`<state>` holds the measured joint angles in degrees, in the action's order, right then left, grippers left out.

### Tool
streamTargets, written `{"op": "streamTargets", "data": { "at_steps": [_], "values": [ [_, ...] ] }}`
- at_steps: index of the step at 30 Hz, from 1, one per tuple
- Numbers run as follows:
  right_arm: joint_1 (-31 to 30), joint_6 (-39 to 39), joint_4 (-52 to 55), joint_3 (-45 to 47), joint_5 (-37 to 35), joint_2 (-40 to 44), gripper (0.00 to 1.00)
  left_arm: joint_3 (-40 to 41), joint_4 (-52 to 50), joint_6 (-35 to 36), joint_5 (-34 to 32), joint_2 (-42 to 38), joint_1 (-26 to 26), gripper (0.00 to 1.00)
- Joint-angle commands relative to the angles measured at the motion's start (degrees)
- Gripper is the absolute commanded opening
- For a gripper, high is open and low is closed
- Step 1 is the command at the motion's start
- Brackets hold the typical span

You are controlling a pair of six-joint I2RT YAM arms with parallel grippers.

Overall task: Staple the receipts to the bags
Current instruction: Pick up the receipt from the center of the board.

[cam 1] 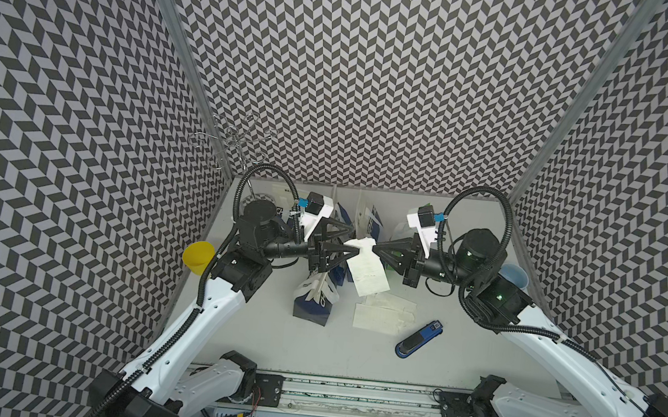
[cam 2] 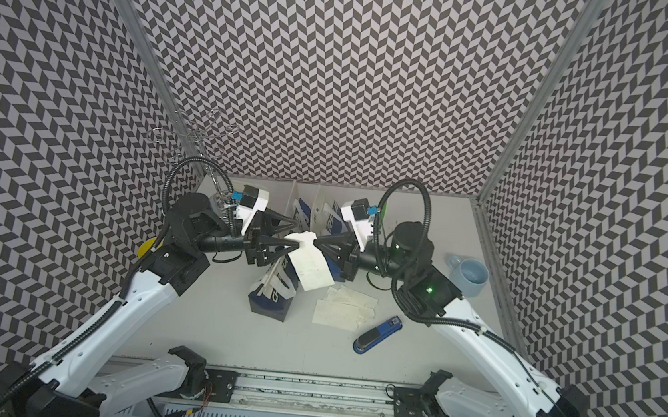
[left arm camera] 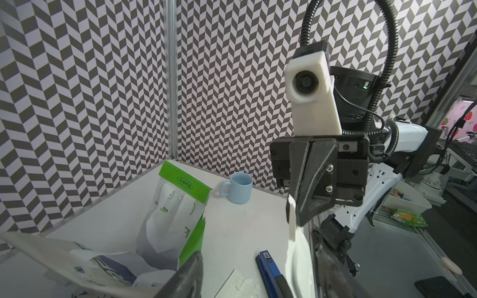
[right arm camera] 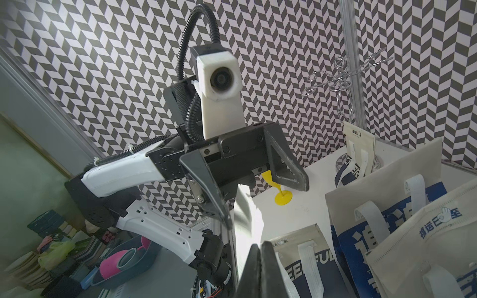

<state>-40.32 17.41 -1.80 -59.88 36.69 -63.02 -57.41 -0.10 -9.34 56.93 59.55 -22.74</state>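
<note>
A cream-white receipt [cam 1: 368,273] hangs above the table's middle, with my right gripper [cam 1: 376,249] shut on its upper edge. My left gripper [cam 1: 356,241] faces it from the other side, open, its fingers straddling the slip's top corner. In the left wrist view the held receipt [left arm camera: 299,252] runs close by one of my fingers [left arm camera: 333,271]. More receipts [cam 1: 382,314] lie flat in a loose pile. A dark blue bag [cam 1: 315,299] lies under the left gripper, and others [right arm camera: 374,232] stand behind it. The green bag [left arm camera: 180,206] stands at the back.
The blue-black stapler [cam 1: 419,339] lies in front of the receipt pile. A pale blue mug [cam 1: 516,275] stands by the right wall and a yellow cup [cam 1: 198,257] by the left one. A wire stand [cam 1: 234,141] rises in the back left corner.
</note>
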Motion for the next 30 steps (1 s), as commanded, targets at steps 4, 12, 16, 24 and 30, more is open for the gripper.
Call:
{"op": "streamTargets", "data": {
  "at_steps": [4, 12, 16, 24, 30],
  "values": [
    [0.32, -0.76, -2.68, -2.17, -1.07, -1.87, 0.00, 0.57, 3.74, -2.17, 3.33, -1.89, -0.28, 0.26],
    [0.28, -0.62, -5.03, -0.66, -1.16, -2.15, 0.21, 0.66, 3.34, -3.71, 2.87, -0.92, -0.37, 0.00],
    [0.32, -1.41, -7.76, 1.61, 1.20, -0.56, 0.43, 1.22, 3.96, -4.33, 3.31, -1.35, -0.34, 0.00],
    [0.28, -1.71, -10.71, 3.78, 4.40, -0.47, 0.45, 2.00, 4.92, -4.50, 5.21, -2.62, -0.30, 0.00],
    [0.32, 0.20, -13.80, 3.98, 7.69, -2.76, 0.36, 2.55, 6.07, -5.58, 6.18, -2.77, -0.42, 0.00]
  ]
}}
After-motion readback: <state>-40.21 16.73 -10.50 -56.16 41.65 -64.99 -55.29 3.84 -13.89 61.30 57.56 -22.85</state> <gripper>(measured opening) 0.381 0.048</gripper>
